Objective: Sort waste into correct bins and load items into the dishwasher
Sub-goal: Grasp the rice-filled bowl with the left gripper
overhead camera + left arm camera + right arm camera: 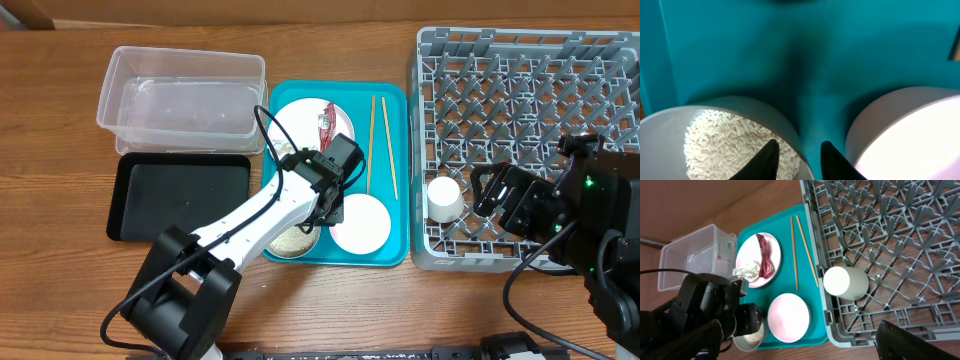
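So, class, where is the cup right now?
Overhead view: the cup sits in the rack near its front-left corner, just right of the tray.

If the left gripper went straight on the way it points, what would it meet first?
Likely the grey bowl's rim: the left gripper straddles it, one finger over the rice, one over the teal tray. Depth is unclear.

Overhead view: bright, even, diffuse light from above. The table (60, 150) carries only faint, soft-edged shadows, and small glints sit on the walls of the clear tub (180, 90). Left wrist view: dim and soft all over, too close to focus. A dark shadow band runs down the middle of the teal tray (715, 50), the pink bowl (910, 145) washes out toward white, and my left fingers (765, 162) are black blurs. Right wrist view: sharp at centre, with my right fingers (910, 342) dark and unfocused along the bottom edge.
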Motion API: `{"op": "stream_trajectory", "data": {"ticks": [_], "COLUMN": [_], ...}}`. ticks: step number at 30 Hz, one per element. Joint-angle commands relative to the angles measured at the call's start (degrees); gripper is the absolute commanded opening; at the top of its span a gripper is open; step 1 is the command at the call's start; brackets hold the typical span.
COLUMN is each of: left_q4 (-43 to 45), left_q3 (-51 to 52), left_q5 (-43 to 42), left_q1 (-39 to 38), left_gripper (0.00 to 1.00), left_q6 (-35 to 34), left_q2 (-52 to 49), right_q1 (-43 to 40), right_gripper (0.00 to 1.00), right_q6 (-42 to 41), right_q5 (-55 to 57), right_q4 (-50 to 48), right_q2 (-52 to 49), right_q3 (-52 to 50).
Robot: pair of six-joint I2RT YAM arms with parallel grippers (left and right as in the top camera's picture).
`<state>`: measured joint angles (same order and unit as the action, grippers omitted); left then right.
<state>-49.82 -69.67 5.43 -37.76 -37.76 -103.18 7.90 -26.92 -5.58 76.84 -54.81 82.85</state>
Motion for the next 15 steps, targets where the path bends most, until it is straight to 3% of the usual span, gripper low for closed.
{"op": "stream_trajectory", "data": {"ticks": [1, 3, 7, 11, 15], "left_q4": [1.55, 2.32, 1.86, 2.23, 2.56], "left_q3": [2.95, 3.69, 3.93, 5.25, 6.32], "left_q5": [1.14, 1.07, 0.70, 1.20, 1.11], "left_q1": [0.35, 0.35, 0.35, 0.24, 0.24], "left_gripper": [0.23, 0.18, 0.17, 0.24, 0.04], "left_q6": [-1.68, -1.68, -1.64, -1.64, -1.51], "left_q2": [1.27, 1.27, 1.27, 1.27, 1.27], "right_q1": [-0.15, -0.15, -0.15, -0.15, -0.15], "right_gripper": [1.00, 1.00, 1.00, 1.00, 1.00], "right_q6": [0.33, 0.33, 0.31, 0.31, 0.33], "right_q5": [-0.04, -0.04, -0.04, -0.04, -0.04], "right_q4": [-0.02, -0.02, -0.02, -0.02, -0.02], "right_q2": [0.20, 0.20, 0.20, 0.20, 0.20], "right_q3": [0.68, 0.68, 0.68, 0.68, 0.68]}}
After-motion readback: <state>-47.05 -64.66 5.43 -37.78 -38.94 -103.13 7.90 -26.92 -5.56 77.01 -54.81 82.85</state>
